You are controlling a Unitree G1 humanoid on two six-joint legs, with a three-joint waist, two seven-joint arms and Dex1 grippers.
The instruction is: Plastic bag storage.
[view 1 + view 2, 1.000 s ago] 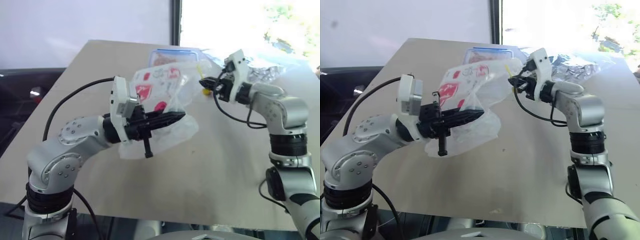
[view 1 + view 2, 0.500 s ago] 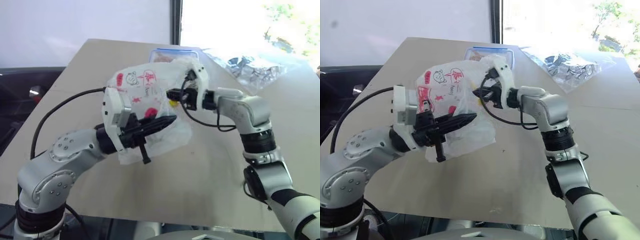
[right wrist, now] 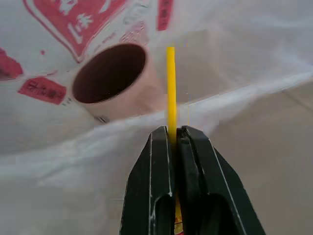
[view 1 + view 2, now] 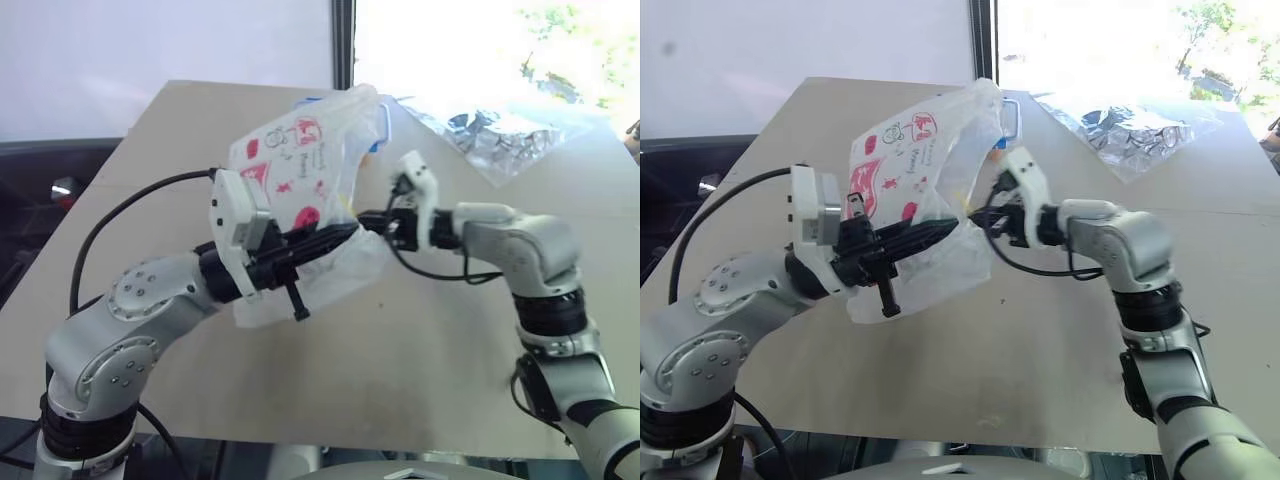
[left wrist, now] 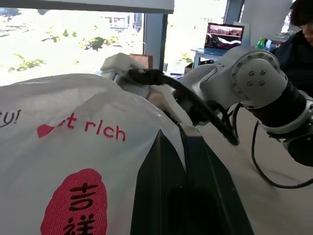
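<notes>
The plastic bag (image 4: pixel 300 165), translucent white with red print, hangs above the table. My left gripper (image 4: pixel 348 233) is shut on its film and points level to the right. In the left wrist view the bag (image 5: pixel 73 147) hangs to the left of the shut fingers (image 5: pixel 195 166). My right gripper (image 4: pixel 364 218) reaches in from the right and is shut on a thin yellow strip (image 3: pixel 170 88) at the bag's right side, close to the left fingertips. In the right wrist view a pinkish tube (image 3: pixel 115 81) with a dark opening lies against the bag.
A blue-lidded box (image 4: pixel 1011 112) stands behind the bag, mostly hidden. A clear bag of shiny silver contents (image 4: pixel 500 135) lies at the back right of the tan table (image 4: pixel 430 360). In the left wrist view, a person (image 5: pixel 301 34) and a laptop (image 5: pixel 224 36) are beyond the table.
My right gripper has swung left and down from beside the box to the bag's right side, carrying the yellow strip. The bag's top has lifted and bulged upward. The left gripper has stayed put.
</notes>
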